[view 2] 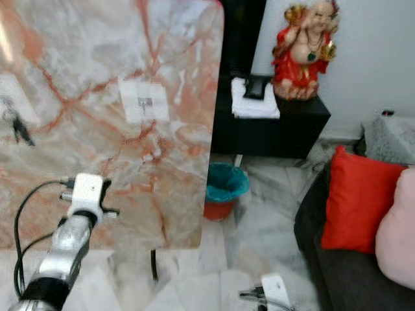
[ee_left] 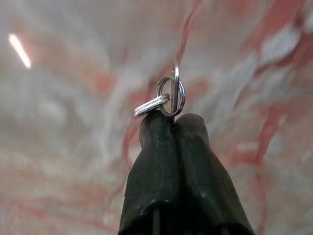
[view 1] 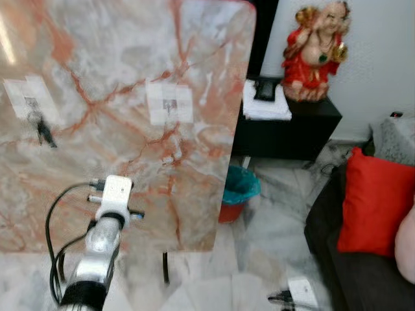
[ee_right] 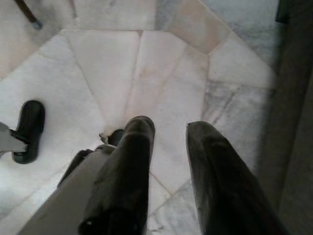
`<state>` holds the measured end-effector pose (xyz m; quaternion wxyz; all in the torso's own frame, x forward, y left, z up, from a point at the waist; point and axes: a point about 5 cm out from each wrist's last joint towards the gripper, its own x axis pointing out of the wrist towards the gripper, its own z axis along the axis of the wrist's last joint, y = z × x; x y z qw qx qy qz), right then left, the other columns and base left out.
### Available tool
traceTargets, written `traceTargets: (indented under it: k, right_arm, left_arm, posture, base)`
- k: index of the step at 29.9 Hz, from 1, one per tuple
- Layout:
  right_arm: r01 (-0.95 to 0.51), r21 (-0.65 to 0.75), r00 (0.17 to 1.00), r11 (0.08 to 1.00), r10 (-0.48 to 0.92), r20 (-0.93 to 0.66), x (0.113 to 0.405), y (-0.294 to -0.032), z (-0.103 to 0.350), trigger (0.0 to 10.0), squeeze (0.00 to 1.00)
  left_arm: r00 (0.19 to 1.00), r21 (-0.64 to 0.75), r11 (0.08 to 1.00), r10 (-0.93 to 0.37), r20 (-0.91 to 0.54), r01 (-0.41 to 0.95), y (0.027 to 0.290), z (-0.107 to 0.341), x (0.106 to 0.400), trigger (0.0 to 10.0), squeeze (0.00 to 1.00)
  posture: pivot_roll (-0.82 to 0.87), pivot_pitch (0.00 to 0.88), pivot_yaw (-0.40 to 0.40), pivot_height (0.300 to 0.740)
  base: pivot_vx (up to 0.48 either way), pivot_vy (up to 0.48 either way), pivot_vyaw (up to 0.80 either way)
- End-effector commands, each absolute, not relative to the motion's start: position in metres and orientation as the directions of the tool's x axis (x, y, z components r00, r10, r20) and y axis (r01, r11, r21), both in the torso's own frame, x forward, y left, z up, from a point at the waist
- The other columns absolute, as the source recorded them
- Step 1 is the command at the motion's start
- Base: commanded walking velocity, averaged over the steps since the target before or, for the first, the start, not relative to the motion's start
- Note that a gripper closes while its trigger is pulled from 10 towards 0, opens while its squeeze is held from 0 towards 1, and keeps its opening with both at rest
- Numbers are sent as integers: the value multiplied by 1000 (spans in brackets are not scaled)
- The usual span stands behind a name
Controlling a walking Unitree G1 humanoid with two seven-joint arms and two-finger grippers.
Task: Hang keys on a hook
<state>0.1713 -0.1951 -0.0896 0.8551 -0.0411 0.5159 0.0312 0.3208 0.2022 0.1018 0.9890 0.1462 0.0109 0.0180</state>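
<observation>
Left wrist view: key rings (ee_left: 168, 96), silver, interlinked, pinched at the tips of the left hand (ee_left: 173, 120); the two black fingers (ee_left: 154, 161) are pressed together on them, rings sticking out past the tips. Behind them, close up, the pink-veined marble slab (ee_left: 73, 98), blurred.

Head views: left arm (view 1: 104, 233) raised toward the upright marble slab (view 1: 117, 78), white wrist block in front of its lower part. Two white adhesive hook pads on the slab: one near its middle (view 1: 169, 103), one at the left side (view 1: 29, 97) with a dark bunch of keys (view 1: 44, 131) hanging under it.

Right wrist view: right hand (ee_right: 168, 129) hangs low, pointing at the marble floor (ee_right: 146, 63), fingers parted, nothing between them.

Right of the slab: black cabinet (view 1: 292, 129) with a red and gold statue (view 1: 316, 48) on top, a teal-lined red bin (view 1: 238, 191) on the floor, a dark sofa (view 1: 343, 259) with a red cushion (view 1: 376, 207).
</observation>
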Motion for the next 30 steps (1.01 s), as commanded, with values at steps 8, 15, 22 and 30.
traceTargets:
  k: [8, 15, 22, 30]
  right_arm:
    - [-80, -40, 461, 996, 2, -887, 171, -198, -89, 10000, 0]
    - [-78, -37, 464, 996, 4, -886, 172, -198, -89, 10000, 0]
    - [-78, -33, 466, 996, 7, -885, 173, -198, -88, 10000, 0]
    - [-82, -32, 468, 996, 11, -883, 173, -198, -88, 10000, 0]
  left_arm:
    - [997, 327, 944, 18, 68, -40, 178, 132, 329, 10000, 0]
    - [994, 373, 925, 31, 101, -67, 179, 145, 331, 10000, 0]
    - [989, 400, 910, 64, 136, -113, 180, 157, 335, 10000, 0]
    - [979, 419, 893, 93, 180, -162, 181, 168, 335, 10000, 0]
  posture:
    - [153, 0, -85, 740]
    - [151, 0, -85, 740]
    - [150, 0, -87, 740]
    - [150, 0, -92, 740]
  base:
    - [0, -264, 0]
    - [0, -304, 0]
    - [0, -86, 0]
    - [0, -123, 0]
